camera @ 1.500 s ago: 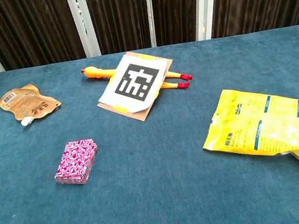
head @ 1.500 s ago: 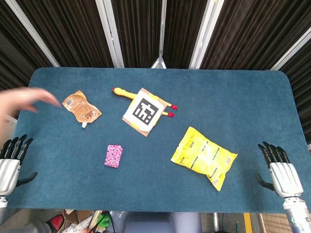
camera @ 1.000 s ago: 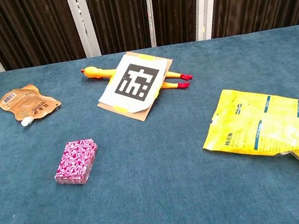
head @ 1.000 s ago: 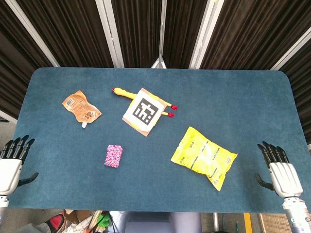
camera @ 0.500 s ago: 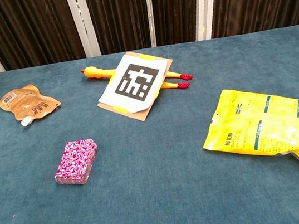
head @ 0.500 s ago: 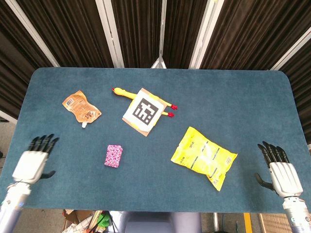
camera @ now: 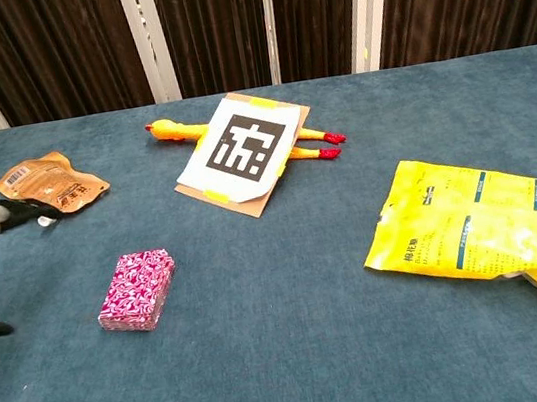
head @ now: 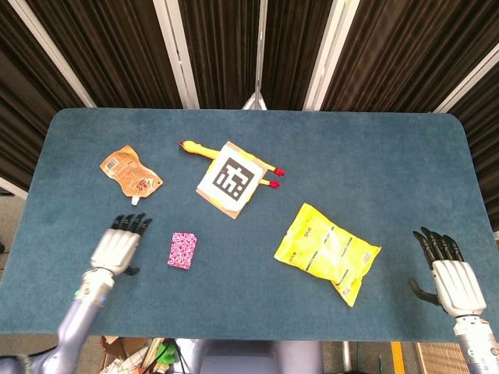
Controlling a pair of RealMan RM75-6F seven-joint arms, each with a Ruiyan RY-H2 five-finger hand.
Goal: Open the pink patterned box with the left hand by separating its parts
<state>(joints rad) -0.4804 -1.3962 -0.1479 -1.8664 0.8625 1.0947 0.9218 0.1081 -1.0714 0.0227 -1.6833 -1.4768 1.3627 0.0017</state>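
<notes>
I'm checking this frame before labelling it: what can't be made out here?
- Rubber chicken: its middle is hidden under the marker card in both views.
- Left hand: chest view cuts it off at the left edge.
- Right hand: absent from chest view.
- Pink box: the seam between its parts is too small to see.
- Yellow bag: print unreadable.

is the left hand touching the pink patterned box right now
No, in the head view the left hand hovers with fingers spread just left of the pink patterned box, with bare blue table showing between them.
</notes>
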